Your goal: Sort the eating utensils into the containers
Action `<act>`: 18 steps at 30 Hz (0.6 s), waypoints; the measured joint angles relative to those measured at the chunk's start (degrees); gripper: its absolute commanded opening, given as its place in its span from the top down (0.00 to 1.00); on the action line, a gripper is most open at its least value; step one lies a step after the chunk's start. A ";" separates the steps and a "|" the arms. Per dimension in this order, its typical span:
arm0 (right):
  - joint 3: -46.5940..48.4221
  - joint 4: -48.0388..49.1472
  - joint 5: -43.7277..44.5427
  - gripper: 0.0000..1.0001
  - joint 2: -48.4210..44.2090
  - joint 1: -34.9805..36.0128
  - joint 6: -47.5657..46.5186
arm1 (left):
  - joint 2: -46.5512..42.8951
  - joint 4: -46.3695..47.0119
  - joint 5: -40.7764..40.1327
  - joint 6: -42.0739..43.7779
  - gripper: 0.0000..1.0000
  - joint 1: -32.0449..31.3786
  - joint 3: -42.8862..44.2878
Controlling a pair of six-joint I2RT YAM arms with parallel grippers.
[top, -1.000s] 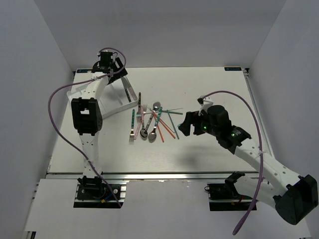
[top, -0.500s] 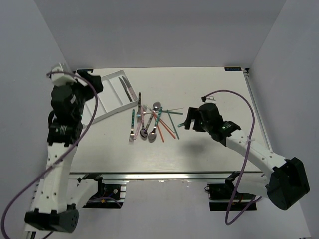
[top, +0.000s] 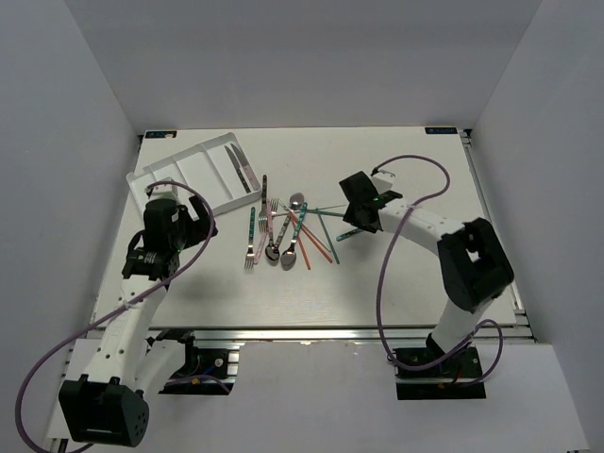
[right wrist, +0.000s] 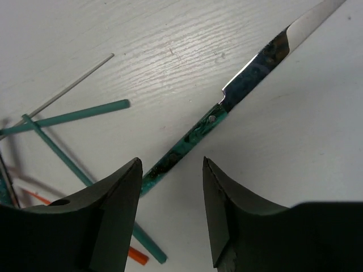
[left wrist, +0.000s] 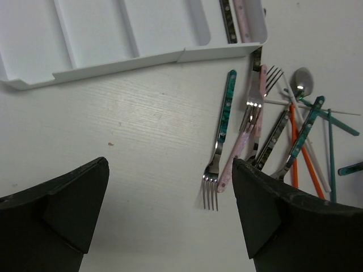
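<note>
Right wrist: teal knife (right wrist: pixel 249 73), handle end below spread fingers (right wrist: pixel 113 215)

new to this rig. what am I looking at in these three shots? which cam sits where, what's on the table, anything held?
Two robot arms are bolted at the near edge of a table. The wide picture comes from a fixed camera above and behind them, so the left arm is on the left. The other two come from a camera on each wrist; the dark shapes at the bottom are that arm's own fingers.

On the table are a white cutlery tray, with two utensils in its end compartment, and beside it a loose pile of forks, spoons and chopsticks.

The left gripper is wide open over bare table near a teal-handled fork and holds nothing. The right gripper is still above a teal-handled knife, with its jaws apart over the handle; the knife is not gripped yet.
</note>
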 measured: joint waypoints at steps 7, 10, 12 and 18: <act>8.46 -5.35 0.92 0.51 14.49 0.13 4.87 | -1.38 1.38 2.71 0.72 0.02 -0.02 0.20; 8.35 -5.44 0.61 0.58 14.49 0.09 6.27 | -1.14 1.38 3.43 0.92 0.02 -0.02 0.20; 7.58 -5.14 0.87 0.74 14.08 0.04 7.54 | -1.14 1.38 3.76 0.94 0.02 -0.04 0.20; 3.06 -2.64 0.44 1.00 10.95 -0.52 12.90 | -1.14 1.40 4.04 0.94 0.02 -0.17 0.20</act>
